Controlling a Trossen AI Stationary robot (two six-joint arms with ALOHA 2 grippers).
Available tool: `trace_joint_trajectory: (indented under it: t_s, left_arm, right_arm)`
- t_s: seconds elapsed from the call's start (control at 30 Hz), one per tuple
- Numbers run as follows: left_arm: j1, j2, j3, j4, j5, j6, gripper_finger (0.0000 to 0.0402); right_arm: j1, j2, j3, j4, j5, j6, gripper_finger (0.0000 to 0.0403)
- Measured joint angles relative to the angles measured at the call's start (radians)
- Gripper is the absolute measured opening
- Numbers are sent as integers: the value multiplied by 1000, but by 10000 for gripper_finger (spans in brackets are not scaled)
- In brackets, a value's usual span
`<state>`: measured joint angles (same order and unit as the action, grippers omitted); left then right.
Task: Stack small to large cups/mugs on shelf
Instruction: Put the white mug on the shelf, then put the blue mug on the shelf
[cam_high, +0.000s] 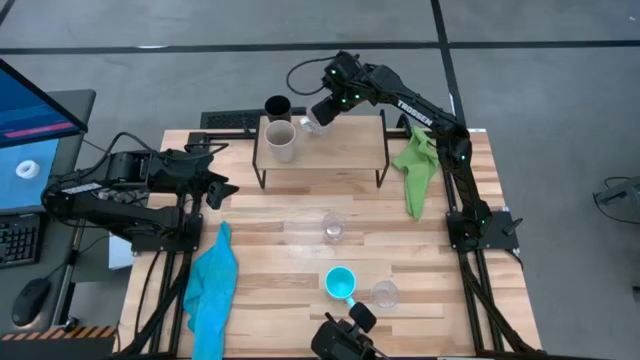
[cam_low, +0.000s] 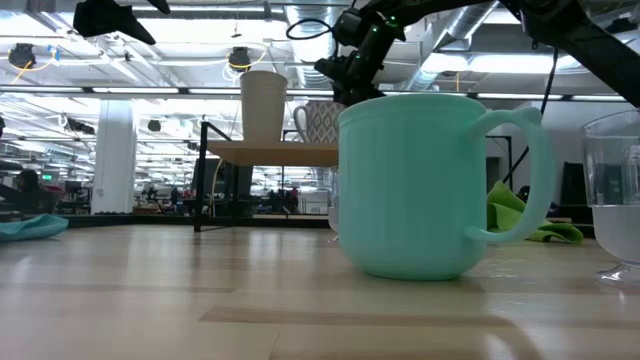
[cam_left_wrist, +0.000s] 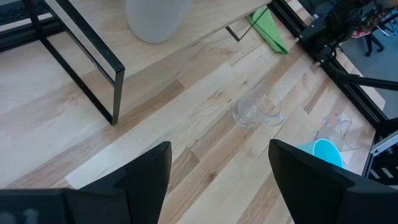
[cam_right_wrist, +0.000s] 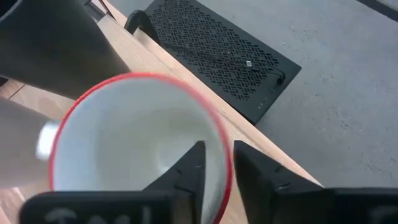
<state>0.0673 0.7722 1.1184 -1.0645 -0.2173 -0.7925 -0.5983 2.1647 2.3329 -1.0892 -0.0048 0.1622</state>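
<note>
Right gripper (cam_right_wrist: 216, 163) straddles white mug (cam_right_wrist: 130, 143) rim on shelf (cam_high: 330, 152).

The mug (cam_right_wrist: 140, 146) at the right claw (cam_right_wrist: 216, 163) is white inside with a red rim; from the low camera its outside shows a grey-and-white pattern. Just beside that claw stand a black tumbler (cam_high: 277, 105) and a beige-grey cup (cam_high: 281, 141), both on the light-wood shelf (cam_high: 330, 150) with black legs. A bright green cloth (cam_high: 417, 168) lies near that claw. Well away from it are a cyan mug (cam_high: 341, 283), two clear glasses (cam_high: 333, 227) (cam_high: 385, 294), and a blue cloth (cam_high: 213, 285). The surface (cam_high: 270, 260) is pale wood in slats with darker streaks. The left claw (cam_left_wrist: 219, 169) is black.
</note>
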Motion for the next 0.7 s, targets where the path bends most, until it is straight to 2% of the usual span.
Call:
trace_joint_trajectory:
  t_s: [0.17,0.43,0.7]
  left_arm:
    - [0,0,0,0,0,2,261]
    - [0,0,0,0,0,2,261]
    - [0,0,0,0,0,2,261]
  right_arm:
    - [0,0,0,11,1,3,142]
    - [-6,0,0,21,-10,5,165]
    - [-9,-30,18,31,-66,5,225]
